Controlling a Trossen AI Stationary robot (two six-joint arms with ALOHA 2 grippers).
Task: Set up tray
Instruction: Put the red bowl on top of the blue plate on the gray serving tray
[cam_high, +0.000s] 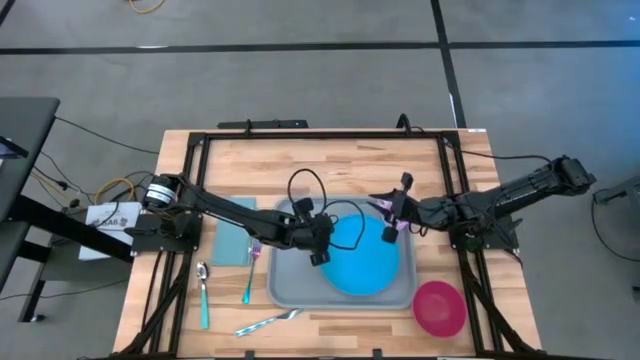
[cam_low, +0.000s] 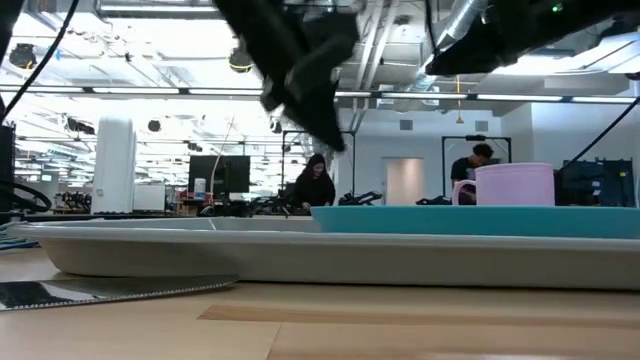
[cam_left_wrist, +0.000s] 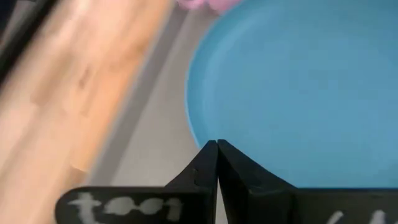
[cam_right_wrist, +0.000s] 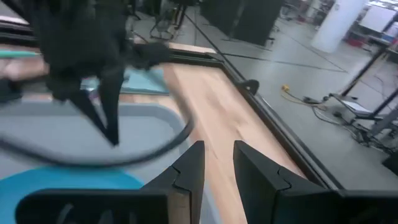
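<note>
High view shows the tray (cam_high: 285, 285) lying near the front middle of the table (cam_high: 330, 165), its long axis running left to right across the table, its short sides facing the two arm bases. A round blue plate (cam_high: 365, 262) rests inside it, toward the tray's right half. The left gripper (cam_high: 320, 248) hangs over the tray's middle, at the plate's left edge; in the left wrist view its two dark fingers (cam_left_wrist: 208, 163) are pressed together with nothing between them, and the plate fills the view just ahead of the tips. The right gripper (cam_high: 397, 212) sits over the tray's far right corner, near the plate's far rim; in the right wrist view its fingers (cam_right_wrist: 189, 163) stand slightly parted and hold nothing. Both grippers are thus directly above the tray, the left one nearer its centre. Outside the tray, a teal napkin (cam_high: 232, 240) and cutlery lie to its left, nearer the left arm, and a pink bowl (cam_high: 439, 306) stands just off its front right corner, nearer the right arm.
</note>
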